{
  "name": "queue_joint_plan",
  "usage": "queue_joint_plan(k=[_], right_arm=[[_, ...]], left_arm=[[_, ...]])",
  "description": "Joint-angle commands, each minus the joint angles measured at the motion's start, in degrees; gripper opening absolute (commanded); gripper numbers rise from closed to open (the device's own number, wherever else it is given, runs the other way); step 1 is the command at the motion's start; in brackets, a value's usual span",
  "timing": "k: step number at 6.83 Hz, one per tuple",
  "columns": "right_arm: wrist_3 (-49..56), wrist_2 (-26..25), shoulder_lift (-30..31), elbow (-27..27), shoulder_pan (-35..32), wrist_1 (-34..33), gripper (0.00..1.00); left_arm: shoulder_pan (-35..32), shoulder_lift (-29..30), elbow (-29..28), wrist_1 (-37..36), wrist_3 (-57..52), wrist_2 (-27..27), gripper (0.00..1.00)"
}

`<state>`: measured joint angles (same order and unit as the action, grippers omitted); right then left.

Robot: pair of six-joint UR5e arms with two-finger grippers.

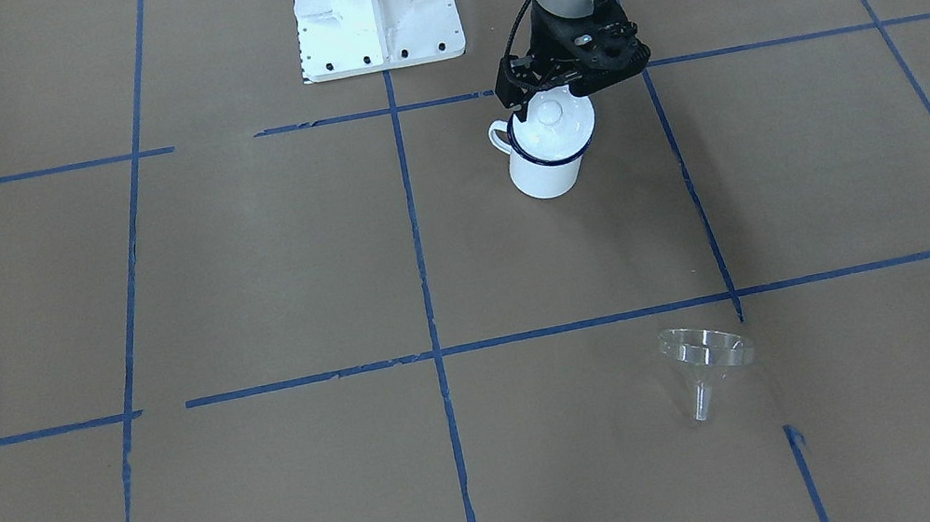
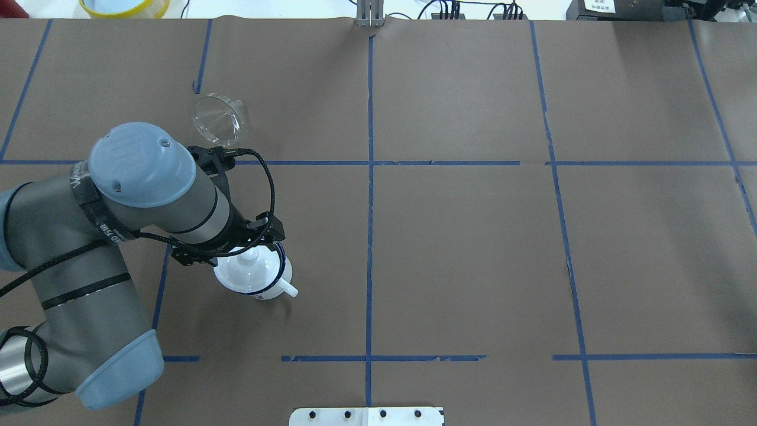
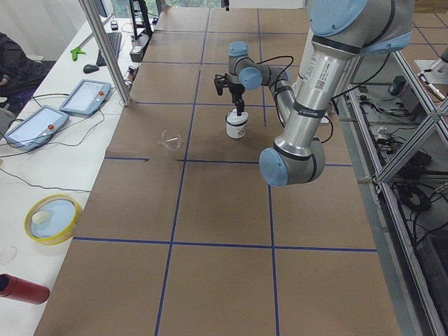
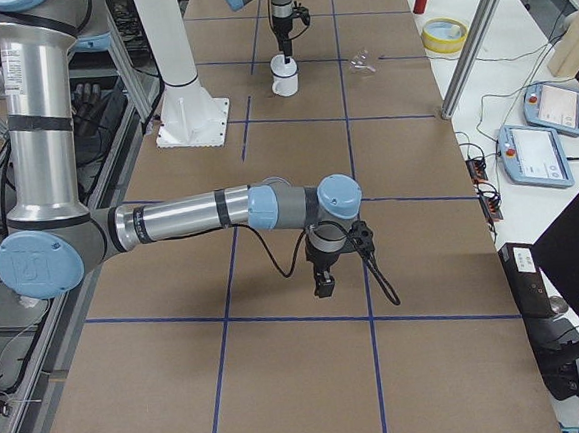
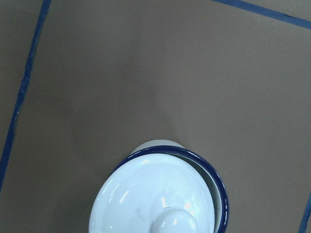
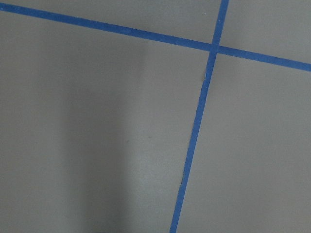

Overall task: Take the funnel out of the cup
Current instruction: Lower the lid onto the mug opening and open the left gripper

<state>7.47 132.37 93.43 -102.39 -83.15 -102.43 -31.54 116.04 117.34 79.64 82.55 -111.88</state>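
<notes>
The funnel (image 1: 706, 358) lies on the table (image 1: 243, 289), well apart from the cup (image 1: 546, 172); removal appears complete; left gripper (image 1: 552, 91) hovers over the cup's lid (image 1: 553, 123), jaws wide open; right gripper (image 4: 325, 279) likewise.

Opposed front, overhead views; shared cup (image 1: 546, 175)

No text legible: sticker (image 3: 317, 68) on left arm (image 3: 308, 112) and label (image 2: 600, 5) on black box (image 2: 621, 10) at 1 o'clock too blurred.
</notes>
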Motion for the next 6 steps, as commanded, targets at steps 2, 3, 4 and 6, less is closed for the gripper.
queue_joint_plan(k=[2,3,4,6], right_arm=[[0.0,0.0,0.0,0.1,0.0,0.0,1.0],[0.0,0.0,0.0,0.0,0.0,0.0,1.0],[0.0,0.0,-0.1,0.1,0.0,0.0,1.0],[0.0,0.0,0.0,0.0,0.0,0.0,1.0]], left_arm=[[-0.1,-0.4,-3.3,5.0,0.1,0.0,1.0],[-0.2,-0.5,-3.1,5.0,0.1,0.0,1.0],[-0.2,-0.6,-3.2,5.0,0.1,0.0,1.0],[-0.2,-0.5,-3.2,5.1,0.1,0.0,1.0]])
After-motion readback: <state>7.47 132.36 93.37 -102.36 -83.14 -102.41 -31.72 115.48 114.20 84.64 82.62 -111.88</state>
